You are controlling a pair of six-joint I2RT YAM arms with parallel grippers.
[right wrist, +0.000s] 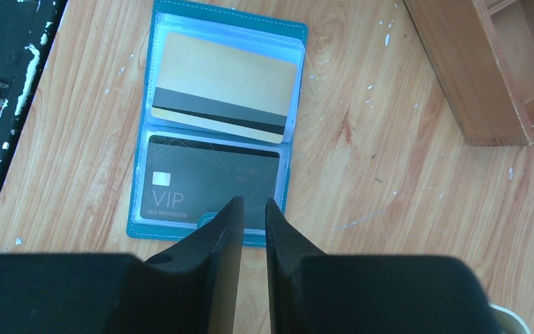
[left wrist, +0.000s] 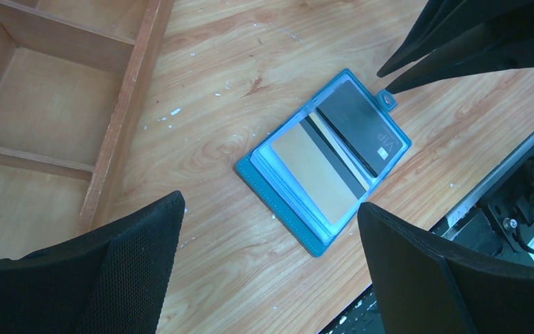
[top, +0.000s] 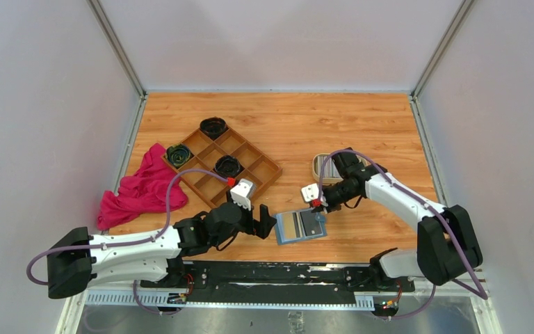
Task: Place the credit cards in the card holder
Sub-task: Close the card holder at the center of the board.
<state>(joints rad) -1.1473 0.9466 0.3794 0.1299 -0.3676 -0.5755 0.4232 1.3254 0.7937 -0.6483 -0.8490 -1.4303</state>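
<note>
Card holder [top: 301,226] lies open flat by the near table edge. It looks light and floppy, and the cards look thin, stiff and slick, so I'd pinch a card by its short edge. Teal cover, clear sleeves, with a dark VIP card [right wrist: 212,184] and a gold striped card [right wrist: 226,87] inside. Left gripper [top: 268,221] gapes empty beside it. Right gripper [right wrist: 254,202] is narrowed to a slit at the snap tab, and I can't tell if it's gripping.
</note>
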